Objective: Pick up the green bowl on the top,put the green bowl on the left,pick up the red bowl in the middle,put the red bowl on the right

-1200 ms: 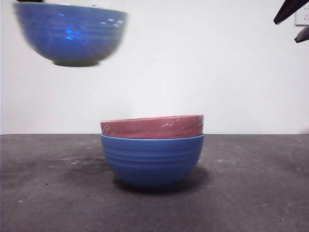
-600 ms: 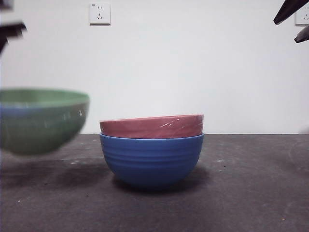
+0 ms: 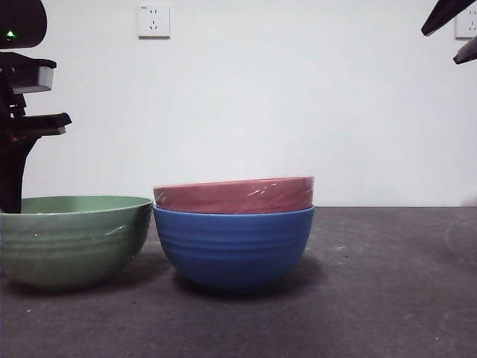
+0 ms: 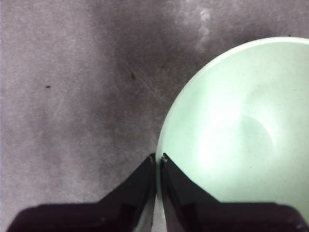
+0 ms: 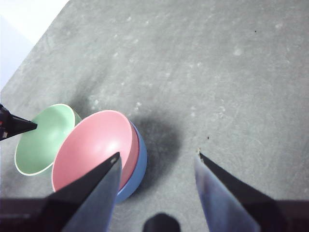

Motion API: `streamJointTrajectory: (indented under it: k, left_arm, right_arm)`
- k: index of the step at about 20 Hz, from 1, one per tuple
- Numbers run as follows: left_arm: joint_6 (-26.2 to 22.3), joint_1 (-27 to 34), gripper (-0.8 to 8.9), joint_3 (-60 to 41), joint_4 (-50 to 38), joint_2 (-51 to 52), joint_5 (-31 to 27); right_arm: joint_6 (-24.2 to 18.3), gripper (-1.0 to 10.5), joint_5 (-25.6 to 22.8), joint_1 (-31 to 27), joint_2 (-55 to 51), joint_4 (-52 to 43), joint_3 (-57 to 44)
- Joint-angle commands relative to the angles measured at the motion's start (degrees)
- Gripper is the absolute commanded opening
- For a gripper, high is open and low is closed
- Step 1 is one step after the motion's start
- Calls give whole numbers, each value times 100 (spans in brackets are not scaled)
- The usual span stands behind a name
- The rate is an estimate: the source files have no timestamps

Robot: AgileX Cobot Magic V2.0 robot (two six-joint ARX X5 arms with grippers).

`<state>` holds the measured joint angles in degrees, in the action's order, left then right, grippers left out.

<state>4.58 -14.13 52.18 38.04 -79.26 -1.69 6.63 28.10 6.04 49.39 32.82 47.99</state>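
The green bowl stands upright on the table at the left, its side almost touching the stack. My left gripper is shut on the green bowl's rim, one jaw inside and one outside; in the front view the left gripper reaches down to the bowl's far left edge. In the middle, the red bowl is nested in a blue bowl. My right gripper hangs open high above the table, to the right of the red bowl, holding nothing.
The dark grey table stretches bare to the right of the stack. A wall socket is on the white wall behind. The right arm shows only as black tips at the top right corner.
The green bowl has come down from mid-air on the left and now rests on the table. The left arm has come into the front view above it. The red and blue stack has not moved.
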Motion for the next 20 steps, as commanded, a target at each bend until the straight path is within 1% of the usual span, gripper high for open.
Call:
streamJointTrajectory:
  k: [1,2,3,5,6,9,12,14,17,19,20]
  left_arm:
    - [-2,0,186,-46,37,-37,22]
    - [-2,2,360,-37,42,-35,22]
    - [-4,2,459,-22,61,-33,20]
    - [-2,24,467,87,225,52,22]
    - [-2,35,467,175,302,170,9]
    - [13,33,467,511,476,702,-15]
    - [33,22,467,894,638,1333,48]
    - [61,-13,467,1145,765,1716,57]
    - [170,-22,467,1331,837,2153,72]
    - [186,-24,467,1357,855,2378,74]
    - [186,-26,467,1357,874,2459,70]
  right_arm:
    - [35,282,15,20,15,-131,20]
    - [35,329,9,52,52,-168,22]
    - [35,347,7,125,98,-173,35]
    - [24,347,-37,348,317,-61,181]
    - [-20,346,-212,525,481,-4,299]
    - [-181,344,-1147,1344,1115,238,787]
    - [-400,342,-1978,2157,2085,1078,1578]
    - [-417,342,-2422,2664,2817,1567,2122]
    - [-417,342,-2830,3080,3637,1698,2566]
    - [-417,326,-2848,3213,4050,1578,2643]
    - [-417,295,-2848,3244,4242,1478,2643]
